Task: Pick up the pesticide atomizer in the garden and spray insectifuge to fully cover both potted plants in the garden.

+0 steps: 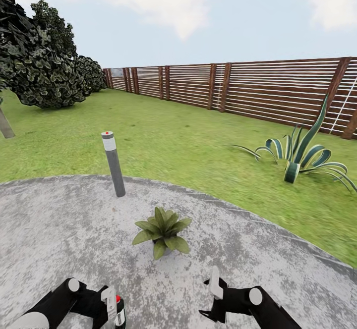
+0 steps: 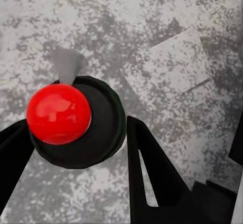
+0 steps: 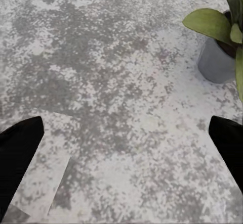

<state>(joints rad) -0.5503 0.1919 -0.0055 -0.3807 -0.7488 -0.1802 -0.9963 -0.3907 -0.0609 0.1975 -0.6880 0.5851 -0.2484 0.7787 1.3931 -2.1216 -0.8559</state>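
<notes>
One potted plant, a rosette of broad green leaves in a small grey pot, stands on the round stone patio just ahead of both arms. The second potted plant is out of view. My left gripper is low at the left, shut on the pesticide atomizer. In the left wrist view the atomizer's red top and dark collar sit between the black fingers. My right gripper is open and holds nothing, a short way in front of the plant's grey pot.
A tall grey bollard lamp with a red dot stands at the patio's far edge, left of the plant. A big striped agave grows on the lawn at the right. The slatted wooden fence runs along the back, with dark trees at the left.
</notes>
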